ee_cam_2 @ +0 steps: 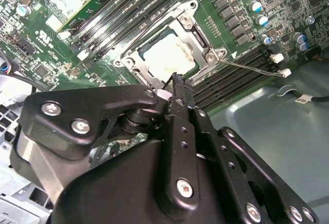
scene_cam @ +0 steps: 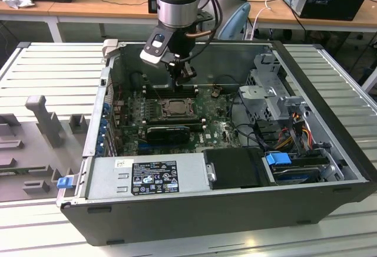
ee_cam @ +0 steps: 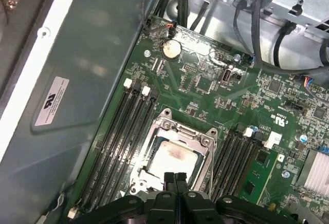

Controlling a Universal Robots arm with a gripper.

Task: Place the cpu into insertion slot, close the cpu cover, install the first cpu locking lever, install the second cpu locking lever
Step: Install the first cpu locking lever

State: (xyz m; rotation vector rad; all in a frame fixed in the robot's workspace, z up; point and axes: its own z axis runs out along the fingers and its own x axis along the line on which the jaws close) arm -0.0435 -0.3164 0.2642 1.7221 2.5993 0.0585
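Fingers of gripper (ee_cam: 175, 175) pressed together, nothing visible between; tips right at edge of cover (ee_cam: 186, 126), contact hard to tell. Upper centre of exterior view, directly above slot (scene_cam: 174, 107). In slot: cpu (ee_cam: 172, 157), flat, pale top showing through cover window, cover down over it. Thin lever (ee_cam_2: 252, 67) sticking out from socket corner across memory slots (ee_cam_2: 231, 80); latched or not, cannot tell. Part of slot hidden behind gripper body in both wrist views. Around: green board (ee_cam: 205, 80) inside open case (scene_cam: 88, 139); in exterior view black card (scene_cam: 168, 132) just below slot, power supply (scene_cam: 147, 177) lower centre, drive cage (scene_cam: 271, 89) and cables (scene_cam: 294, 127) at right.
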